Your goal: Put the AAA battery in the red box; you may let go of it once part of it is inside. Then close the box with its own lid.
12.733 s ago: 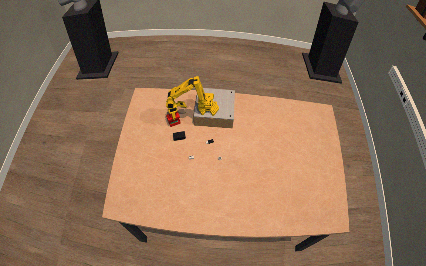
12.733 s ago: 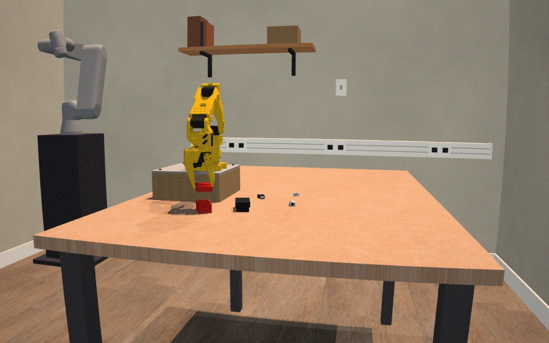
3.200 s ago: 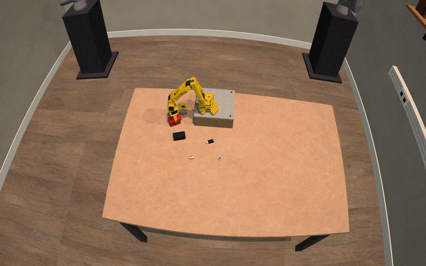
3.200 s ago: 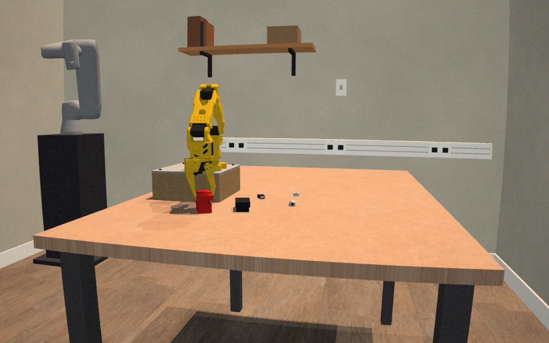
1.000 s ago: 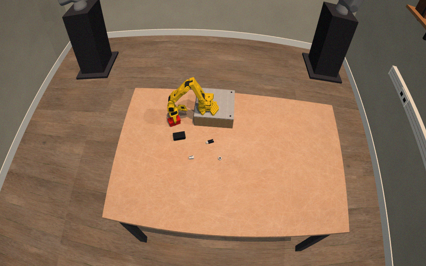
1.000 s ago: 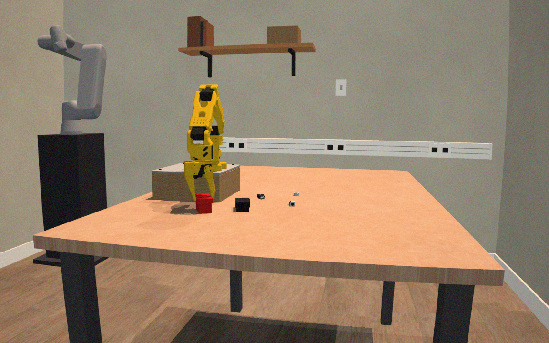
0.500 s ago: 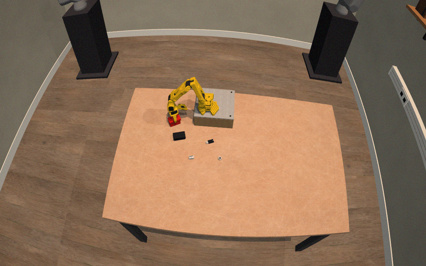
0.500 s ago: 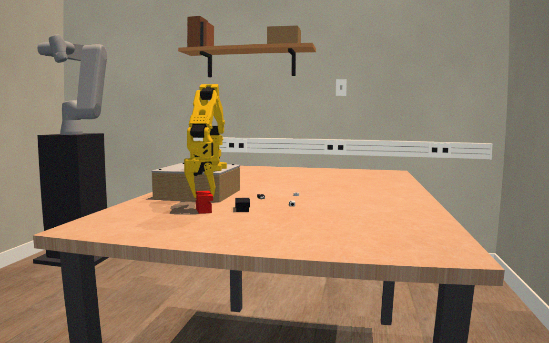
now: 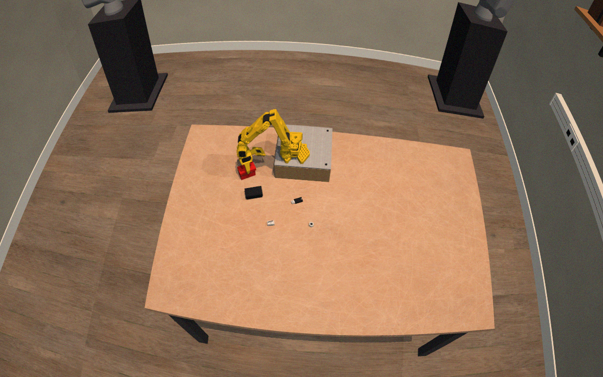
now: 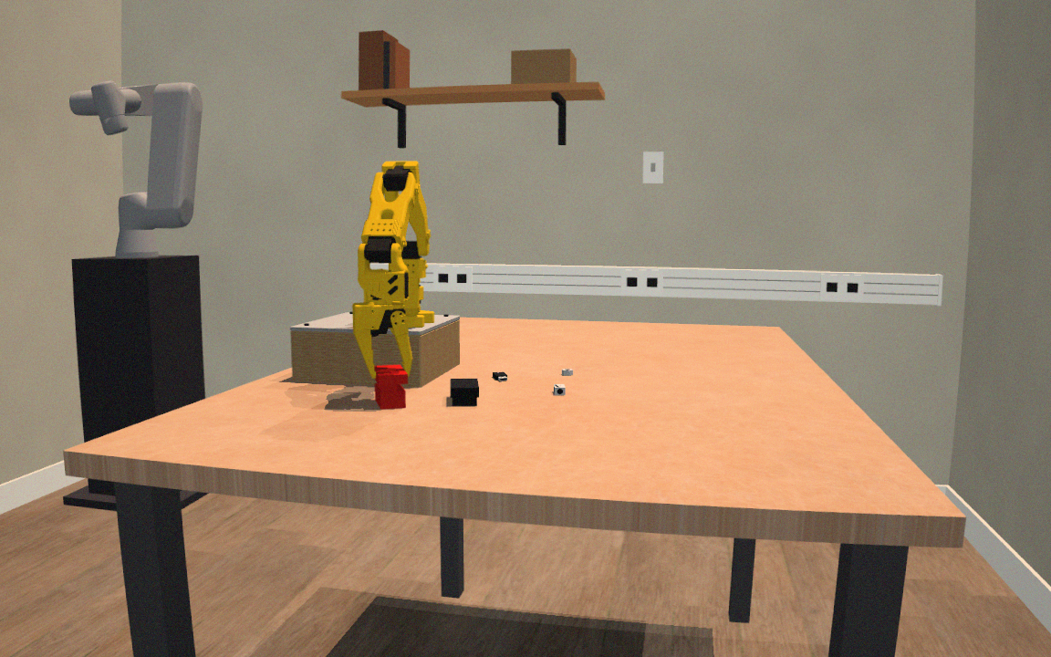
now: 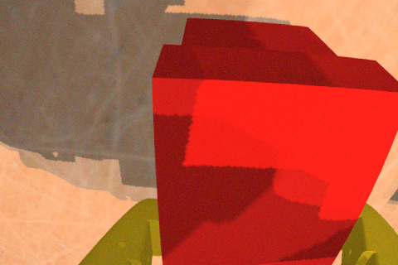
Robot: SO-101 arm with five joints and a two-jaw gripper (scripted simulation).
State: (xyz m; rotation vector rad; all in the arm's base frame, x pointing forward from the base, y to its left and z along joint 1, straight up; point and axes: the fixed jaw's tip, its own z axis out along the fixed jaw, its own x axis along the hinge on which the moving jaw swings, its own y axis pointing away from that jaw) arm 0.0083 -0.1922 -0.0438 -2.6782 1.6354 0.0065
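Observation:
My gripper points straight down at the back left of the table, beside the grey base block. It is shut on a red lid, and its yellow fingers stand on either side of it. In the exterior view the lid sits on top of the red box, a little out of line with it. The gripper reaches down onto it. The top view shows the red box and lid as one red block under the gripper. I see no AAA battery, and the inside of the box is hidden.
A black box lies just in front of the red box. Further right are a small black stick-like piece, a small pale piece and a small nut. The arm's grey base block stands close on the right.

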